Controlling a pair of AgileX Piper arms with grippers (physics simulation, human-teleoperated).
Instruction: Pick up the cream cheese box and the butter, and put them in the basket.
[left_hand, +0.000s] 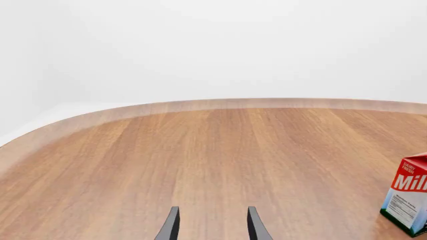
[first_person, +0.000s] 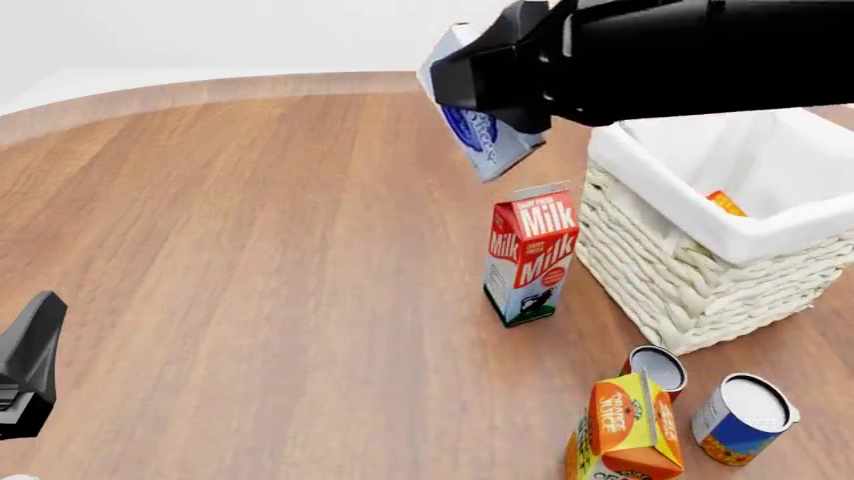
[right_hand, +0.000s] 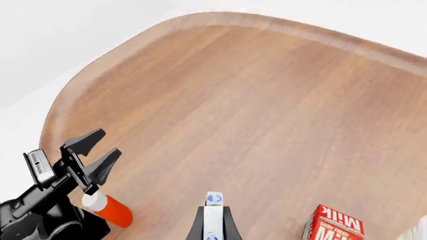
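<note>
My right gripper (first_person: 463, 88) is shut on the cream cheese box (first_person: 483, 138), a white box with a blue oval mark, held tilted in the air above the milk carton and left of the basket (first_person: 667, 270). The right wrist view shows the box (right_hand: 213, 212) edge-on between the fingers. Inside the basket a small orange-red corner shows, which looks like the butter (first_person: 725, 203). My left gripper (left_hand: 213, 226) is open and holds nothing, low over the table at the near left (first_person: 32, 362).
A red-and-white milk carton (first_person: 531, 255) stands just left of the basket. An orange juice carton (first_person: 625, 425) and two cans (first_person: 654, 368) (first_person: 743, 418) sit near the front right. A red bottle with a white cap (right_hand: 107, 207) lies by the left arm.
</note>
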